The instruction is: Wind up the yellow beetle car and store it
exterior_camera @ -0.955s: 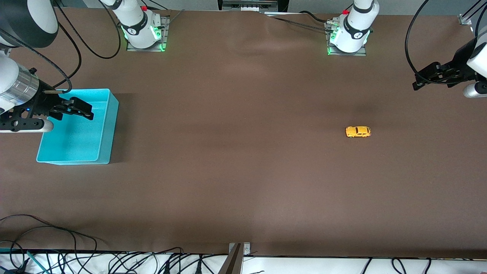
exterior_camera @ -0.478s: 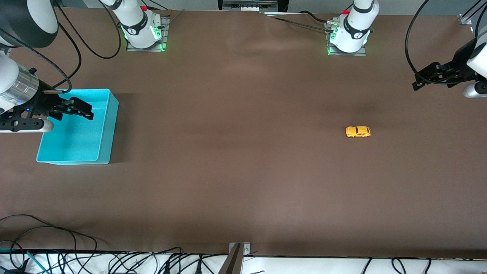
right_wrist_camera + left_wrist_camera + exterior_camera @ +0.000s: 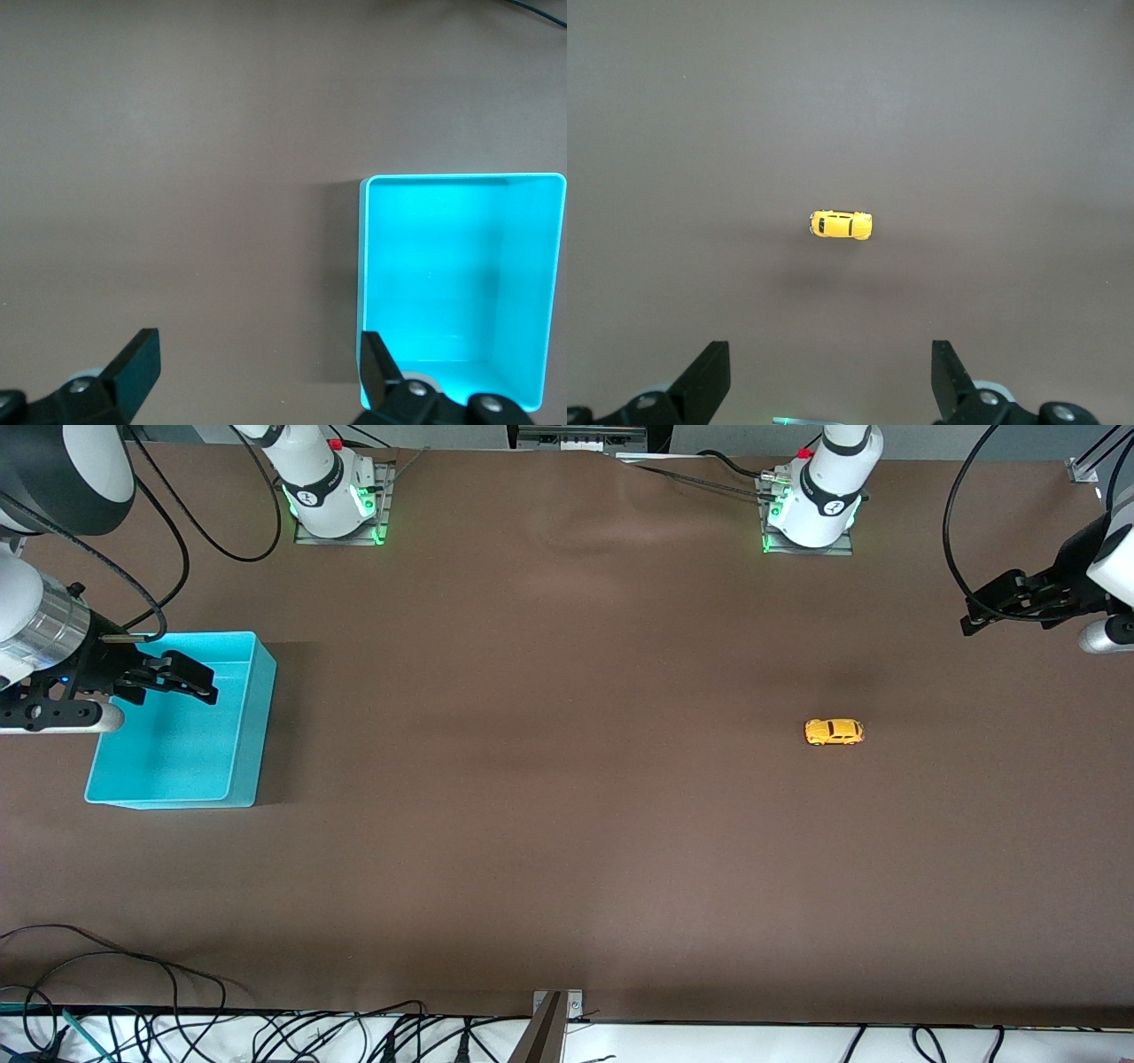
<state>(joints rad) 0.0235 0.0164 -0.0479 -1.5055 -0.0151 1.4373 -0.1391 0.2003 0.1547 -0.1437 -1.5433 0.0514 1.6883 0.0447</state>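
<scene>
Both grippers hang with fingers spread, holding nothing: right gripper (image 3: 199, 682) over the turquoise bin (image 3: 244, 726), left gripper (image 3: 974, 613) waits above bare table, well apart from it. Yellow beetle car (image 3: 834, 732) sits upright toward the left arm's end, well apart from the bin.

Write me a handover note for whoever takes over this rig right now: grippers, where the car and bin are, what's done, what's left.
Left gripper: open, empty, in the air at the left arm's end of the table.
Right gripper: open, empty, over the turquoise bin.
Yellow car: on its wheels on the table, toward the left arm's end, untouched.
Bin: nothing in it.
Done: nothing.
Left: grasp car, wind it, put it in bin.
</scene>
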